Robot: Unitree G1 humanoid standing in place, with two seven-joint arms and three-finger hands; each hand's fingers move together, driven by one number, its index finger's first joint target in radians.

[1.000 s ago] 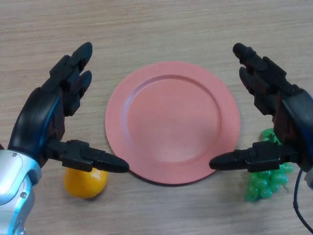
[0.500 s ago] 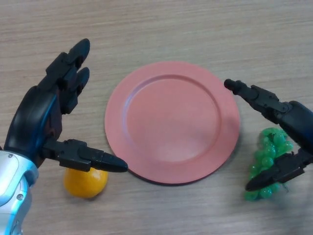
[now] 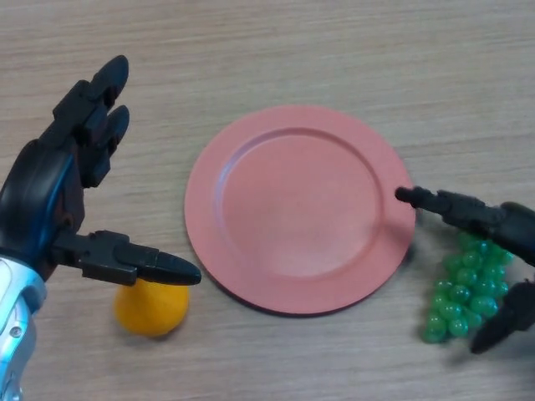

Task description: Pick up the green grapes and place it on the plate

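A bunch of green grapes (image 3: 468, 286) lies on the wooden table, just right of a pink plate (image 3: 298, 207). My right hand (image 3: 501, 225) is at the right edge, open, with the fingers above the grapes reaching toward the plate's rim and the thumb (image 3: 504, 322) below the bunch. The grapes sit between them; I cannot see contact. My left hand (image 3: 54, 196) is open at the left of the plate, idle above the table.
An orange fruit (image 3: 151, 306) lies on the table below my left thumb, at the plate's lower left. The plate holds nothing.
My right hand has moved right and down, lowering around the grapes. My left hand has drifted a little left and up. The grapes, plate and orange stay put.
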